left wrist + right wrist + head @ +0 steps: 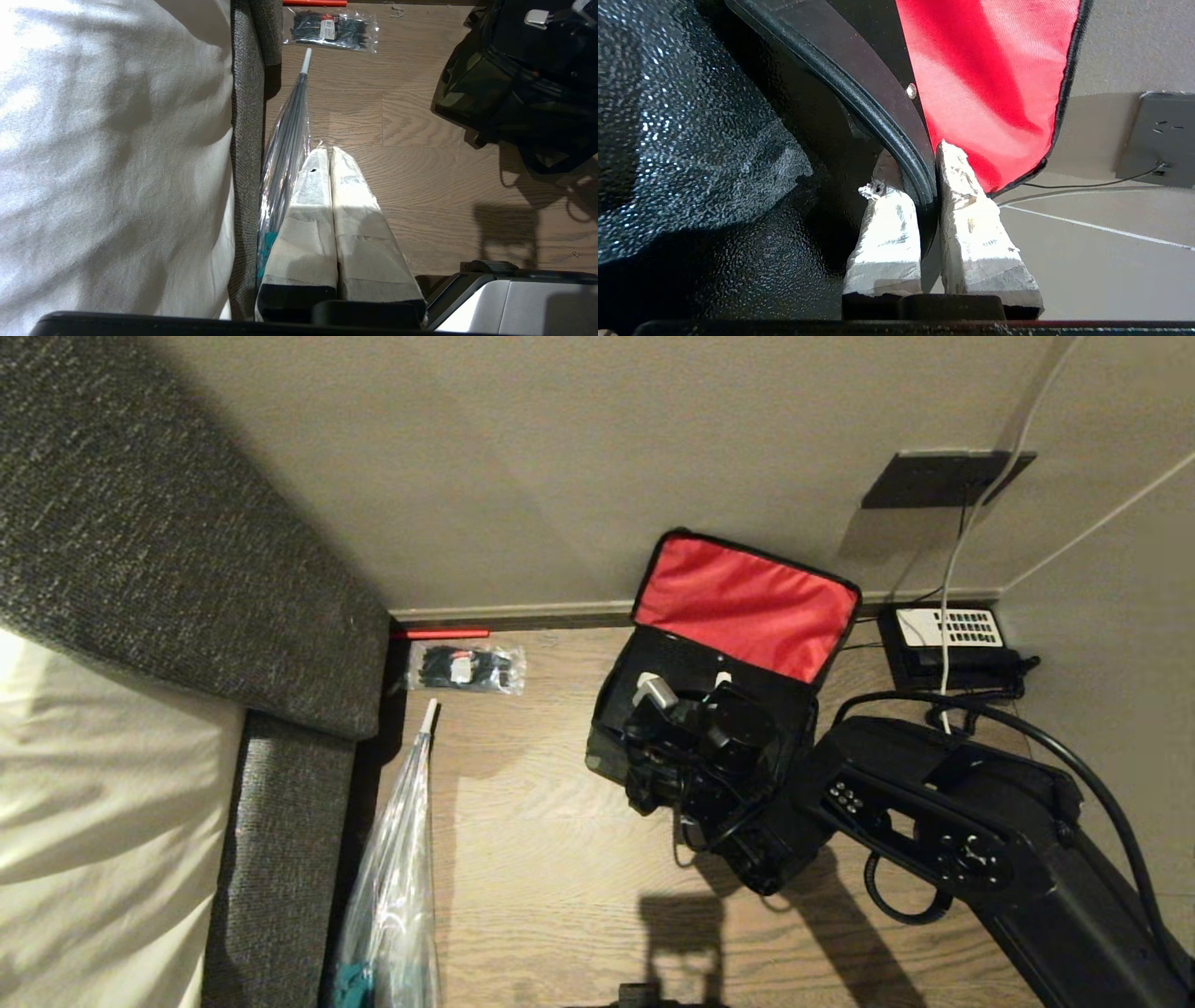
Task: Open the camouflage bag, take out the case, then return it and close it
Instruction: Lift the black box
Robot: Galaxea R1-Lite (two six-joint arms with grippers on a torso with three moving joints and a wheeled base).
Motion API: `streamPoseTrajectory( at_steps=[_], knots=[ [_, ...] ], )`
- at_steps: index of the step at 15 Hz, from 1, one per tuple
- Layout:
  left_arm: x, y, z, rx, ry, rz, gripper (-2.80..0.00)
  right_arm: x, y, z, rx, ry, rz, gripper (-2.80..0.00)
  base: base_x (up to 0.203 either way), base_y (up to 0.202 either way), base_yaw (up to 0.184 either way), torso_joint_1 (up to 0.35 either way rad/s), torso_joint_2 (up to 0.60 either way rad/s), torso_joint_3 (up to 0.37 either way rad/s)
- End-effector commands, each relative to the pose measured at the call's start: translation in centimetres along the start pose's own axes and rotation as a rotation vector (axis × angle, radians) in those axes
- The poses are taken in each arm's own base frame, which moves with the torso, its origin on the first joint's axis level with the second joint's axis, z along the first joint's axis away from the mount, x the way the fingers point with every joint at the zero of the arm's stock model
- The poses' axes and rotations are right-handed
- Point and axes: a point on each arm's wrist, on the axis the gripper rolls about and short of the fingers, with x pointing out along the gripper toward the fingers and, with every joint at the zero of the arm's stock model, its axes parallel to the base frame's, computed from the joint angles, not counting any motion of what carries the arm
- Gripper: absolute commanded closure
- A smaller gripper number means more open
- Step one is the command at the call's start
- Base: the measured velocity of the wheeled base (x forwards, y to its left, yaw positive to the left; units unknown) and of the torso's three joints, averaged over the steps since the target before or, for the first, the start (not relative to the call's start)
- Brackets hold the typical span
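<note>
Right claw pinches flat black rectangular case's rim inside open camouflage fabric bag; removal underway; next lift toward twelve o'clock.

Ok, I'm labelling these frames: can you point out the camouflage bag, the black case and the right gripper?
camouflage bag [747,602], head view, on the red lining of its open lid.
case [873,88], right wrist view, on its black rim.
right gripper [920,175], right wrist view, midway between fingertips clamped on the case's rim.

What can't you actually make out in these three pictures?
- Head view: the inside of the camouflage bag is mostly covered by the right gripper and its arm.
- Right wrist view: the case fills the frame; its whole shape is cut off.
- Head view: the telephone keys are too small to read.
</note>
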Motion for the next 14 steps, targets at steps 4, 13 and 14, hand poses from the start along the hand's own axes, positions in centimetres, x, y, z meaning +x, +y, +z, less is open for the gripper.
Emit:
streamPoseTrajectory(
  at_steps=[4, 13, 14],
  knots=[
    [0.0, 0.0, 0.0, -0.001, -0.002, 0.001, 0.0, 0.2, -1.5, 0.6, 0.022, -0.002, -0.029, 0.0, 0.0, 0.0, 0.0, 0.0, 0.0, 0.0],
    [0.0, 0.0, 0.0, -0.001, -0.002, 0.001, 0.0, 0.5, -6.8, 2.4, 0.076, -0.014, -0.074, 0.0, 0.0, 0.0, 0.0, 0.0, 0.0, 0.0],
    [0.0, 0.0, 0.0, -0.001, -0.002, 0.001, 0.0, 0.5, -6.6, 2.3, 0.071, -0.013, -0.068, 0.0, 0.0, 0.0, 0.0, 0.0, 0.0, 0.0]
  ],
)
